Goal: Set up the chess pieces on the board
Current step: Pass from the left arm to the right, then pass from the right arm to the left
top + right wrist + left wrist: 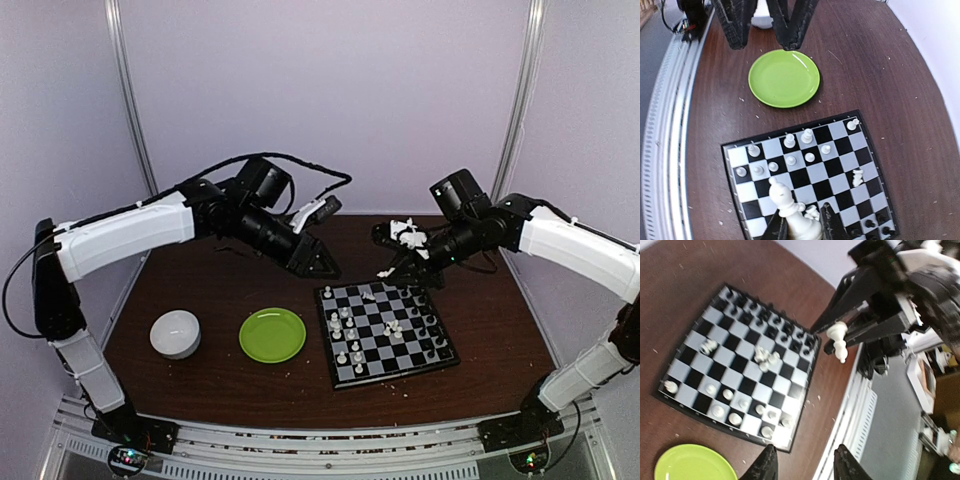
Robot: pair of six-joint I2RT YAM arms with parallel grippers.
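Observation:
The board (385, 330) lies right of centre, with white chess pieces (790, 141) standing along one side and black ones (771, 320) along the opposite side. A few white pieces (765, 356) lie tipped near its middle. My right gripper (802, 220) hangs above the board's far edge, shut on a white bishop-like piece (787, 202), which also shows from above (384, 272). My left gripper (805, 467) is open and empty, held in the air just off the board's far left corner (322, 266).
A round green plate (272, 334) sits left of the board, and a white bowl (175, 333) further left. Pale crumbs (819, 398) dot the brown table. The two grippers are apart, with a clear gap between them.

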